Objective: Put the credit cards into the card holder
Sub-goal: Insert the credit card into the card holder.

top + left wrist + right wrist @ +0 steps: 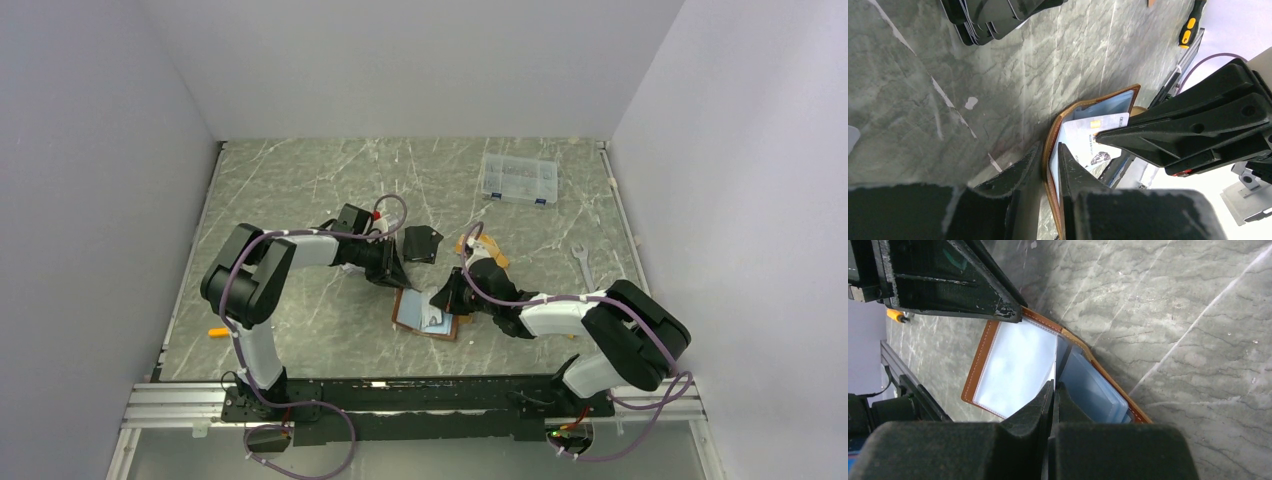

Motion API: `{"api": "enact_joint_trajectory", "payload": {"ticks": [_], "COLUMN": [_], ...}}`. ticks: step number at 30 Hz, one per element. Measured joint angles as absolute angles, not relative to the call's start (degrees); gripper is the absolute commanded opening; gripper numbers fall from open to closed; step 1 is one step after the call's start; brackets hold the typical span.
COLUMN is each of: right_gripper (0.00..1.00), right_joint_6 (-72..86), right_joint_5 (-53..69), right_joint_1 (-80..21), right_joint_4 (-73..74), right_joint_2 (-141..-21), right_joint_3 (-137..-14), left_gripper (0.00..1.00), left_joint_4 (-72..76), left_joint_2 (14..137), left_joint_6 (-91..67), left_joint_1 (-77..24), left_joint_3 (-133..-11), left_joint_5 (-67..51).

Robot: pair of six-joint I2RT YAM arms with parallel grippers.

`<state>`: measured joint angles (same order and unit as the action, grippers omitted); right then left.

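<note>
Where the top view looks down on the marble-patterned table, the card holder lies open between the two arms. The left gripper is at its far edge and the right gripper is over its right half. A black pile of credit cards sits just beyond it.

In the left wrist view, the left jaws are drawn in narrow astride the holder's tan leather edge and appear to pinch it, which would stop the soft cover sliding. The right fingers are shut flat on a white card, its free end lying over the clear inner pocket.

In the right wrist view, the right jaws are closed tight on the card, seen only edge-on as a thin pale line pointing into the fold of pockets. The card looks light, stiff and slick, so it is best held by one short end, while the holder is floppy and likely needs pinning at its rim
</note>
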<state>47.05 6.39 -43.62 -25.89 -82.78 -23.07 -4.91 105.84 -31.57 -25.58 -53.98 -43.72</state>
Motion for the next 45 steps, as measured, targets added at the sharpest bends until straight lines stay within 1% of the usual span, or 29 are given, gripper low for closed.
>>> {"api": "enact_joint_trajectory", "payload": {"ticks": [5, 10, 12, 16, 18, 20, 25, 28, 31, 33, 41, 45], "right_gripper": [0.00, 0.00, 0.00, 0.00, 0.00, 0.00, 0.00, 0.00, 0.00, 0.00, 0.00, 0.00], "right_joint_6": [45.1, 44.1, 43.7, 43.0, 42.7, 42.4, 42.1, 41.9, 41.5, 41.5, 41.5, 41.5], "right_joint_5": [7.7, 8.4, 8.7, 9.3, 9.4, 9.5, 10.7, 11.4, 12.2, 12.5, 12.6, 12.5], "right_joint_1": [-43.6, -43.6, -43.5, -43.3, -43.2, -43.0, -42.5, -42.2, -42.0, -42.0, -42.0, -42.0], "right_joint_4": [-26.2, -26.2, -26.2, -26.2, -26.2, -26.2, -26.2, -26.4, -26.7, -27.0, -28.8, -28.5], "right_joint_2": [-82.8, -82.6, -82.2, -81.3, -80.8, -80.3, -80.2, -80.2, -80.5, -80.6, -80.6, -80.3], "right_joint_3": [-23.1, -23.0, -22.8, -22.2, -21.9, -21.5, -20.8, -20.8, -20.8, -20.8, -19.6, -19.6], "left_gripper": [0.29, 0.28, 0.26, 0.14, 0.12, 0.13, 0.17, 0.23, 0.31, 0.34, 0.40, 0.40], "left_joint_4": [-5.0, -5.4, -5.8, -9.0, -11.7, -13.2, -14.3, -15.0, -15.5, -15.5, -15.2, -14.9], "left_joint_2": [105.8, 105.4, 105.0, 105.2, 106.3, 107.7, 107.9, 107.5, 106.5, 105.8, 104.8, 104.3], "left_joint_6": [-30.8, -29.5, -28.7, -25.9, -23.5, -21.3, -18.3, -17.1, -15.9, -15.6, -14.7, -14.7], "left_joint_1": [-26.2, -27.0, -27.1, -27.2, -27.3, -27.4, -27.7, -28.0, -28.2, -28.3, -28.3, -28.5], "left_joint_3": [-53.7, -53.6, -53.6, -54.3, -56.0, -57.6, -56.8, -56.4, -56.3, -56.0, -54.7, -53.5], "left_joint_5": [-44.1, -44.8, -45.3, -46.9, -48.0, -49.0, -49.8, -49.7, -49.7, -49.7, -49.6, -49.6]}}
